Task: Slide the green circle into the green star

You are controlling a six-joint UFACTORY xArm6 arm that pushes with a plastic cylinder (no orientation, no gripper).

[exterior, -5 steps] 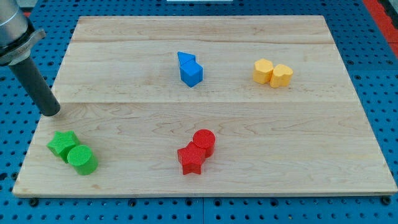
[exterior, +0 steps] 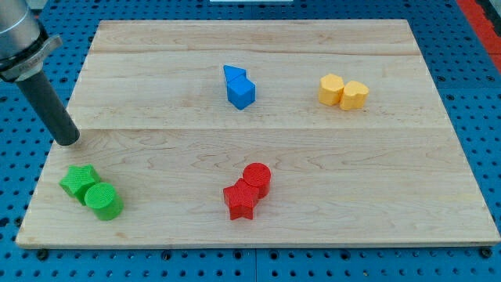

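The green circle (exterior: 104, 201) sits near the board's lower left corner, touching the green star (exterior: 79, 181), which lies just up and to its left. My tip (exterior: 68, 141) rests on the board near the left edge, above the green star and a little apart from it. The dark rod rises from it toward the view's top left.
A blue cube (exterior: 242, 94) touches a blue triangle (exterior: 234, 75) at top centre. Two yellow blocks (exterior: 344, 92) touch at top right. A red circle (exterior: 257, 177) touches a red star (exterior: 240, 200) at bottom centre. The wooden board (exterior: 313, 157) lies on a blue pegboard.
My tip has shifted very slightly to the right. The blocks have not moved.
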